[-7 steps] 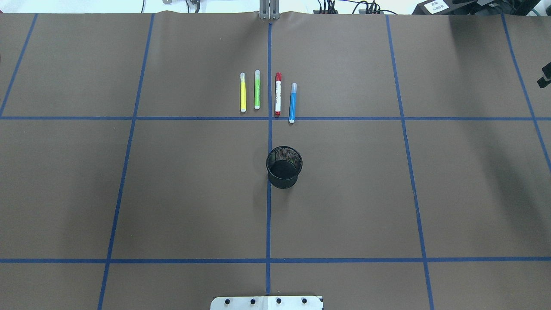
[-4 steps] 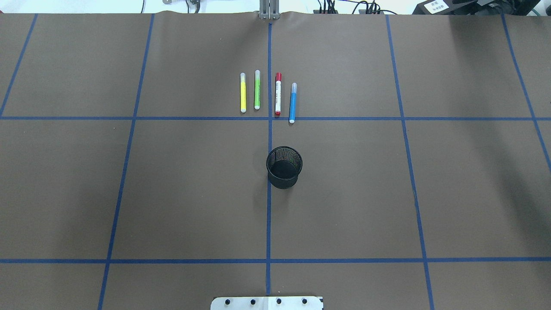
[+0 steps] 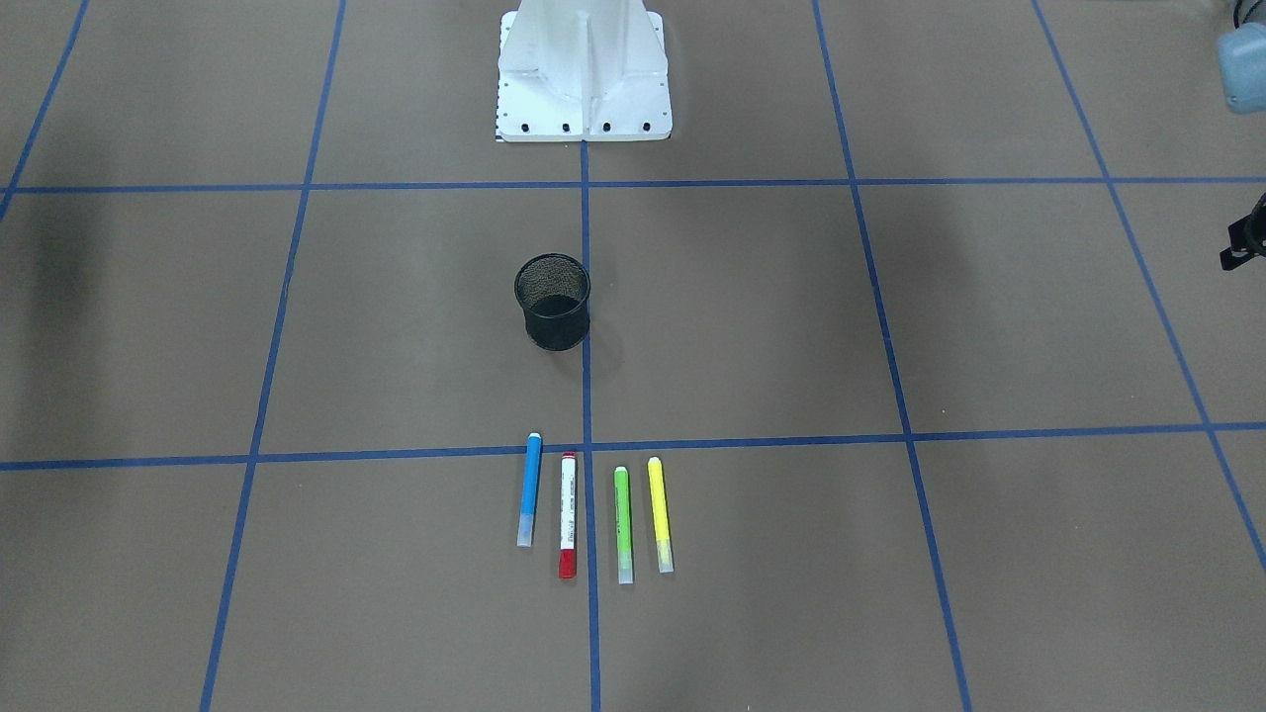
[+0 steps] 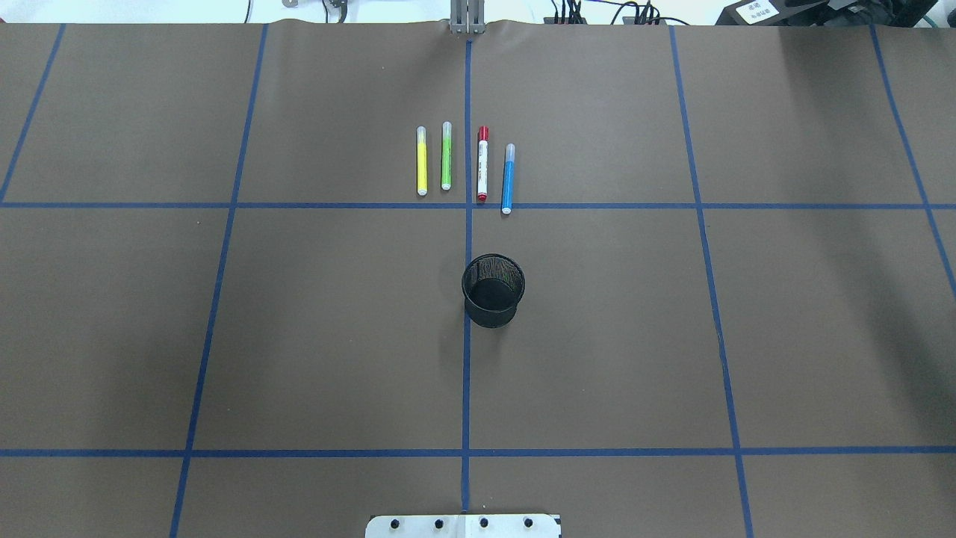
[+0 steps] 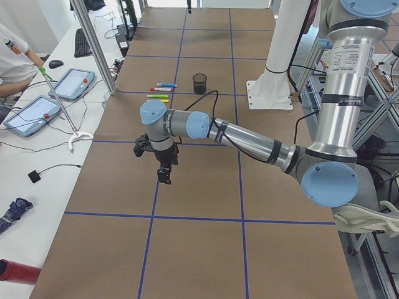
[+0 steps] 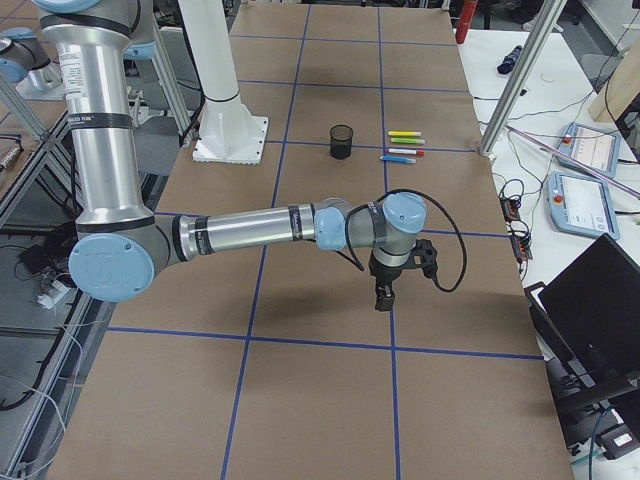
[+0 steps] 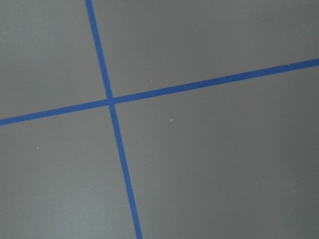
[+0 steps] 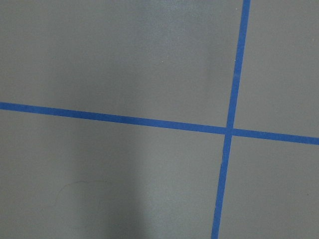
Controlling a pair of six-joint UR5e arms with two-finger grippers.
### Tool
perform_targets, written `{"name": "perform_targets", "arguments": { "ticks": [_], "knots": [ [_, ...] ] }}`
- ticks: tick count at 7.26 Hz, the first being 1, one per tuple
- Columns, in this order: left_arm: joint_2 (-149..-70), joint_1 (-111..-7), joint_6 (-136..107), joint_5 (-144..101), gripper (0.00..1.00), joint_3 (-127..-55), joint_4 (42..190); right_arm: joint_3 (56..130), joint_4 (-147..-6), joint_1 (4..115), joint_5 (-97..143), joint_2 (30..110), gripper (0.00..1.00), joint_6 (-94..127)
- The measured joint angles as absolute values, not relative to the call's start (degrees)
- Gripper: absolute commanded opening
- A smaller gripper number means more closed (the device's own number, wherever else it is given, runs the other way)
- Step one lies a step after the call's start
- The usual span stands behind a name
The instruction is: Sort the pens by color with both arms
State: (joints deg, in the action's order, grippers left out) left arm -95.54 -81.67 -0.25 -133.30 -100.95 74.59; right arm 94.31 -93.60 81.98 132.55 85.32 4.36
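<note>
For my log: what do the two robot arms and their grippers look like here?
The left arm and the right arm are built alike: silver tubes, grey joints, round light-blue caps and black bands at the tube ends. A thin black cable loops out beside each wrist. The left gripper and right gripper are black and compact. Small print on the upright tubes is too small to read.

Yellow pen (image 4: 421, 166), green pen (image 4: 446, 161), red-capped pen (image 4: 482, 168), blue pen (image 4: 508, 183) — parallel; lying flat.
</note>
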Motion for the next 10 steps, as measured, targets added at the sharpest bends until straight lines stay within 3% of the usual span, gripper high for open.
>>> {"name": "perform_targets", "arguments": {
  "ticks": [10],
  "knots": [
    [-90.48,-86.10,5.81,-132.69,1.00,-100.58,76.47,94.49,-94.13,88.31,132.58,89.96,0.99,1.84]
  ]
}}
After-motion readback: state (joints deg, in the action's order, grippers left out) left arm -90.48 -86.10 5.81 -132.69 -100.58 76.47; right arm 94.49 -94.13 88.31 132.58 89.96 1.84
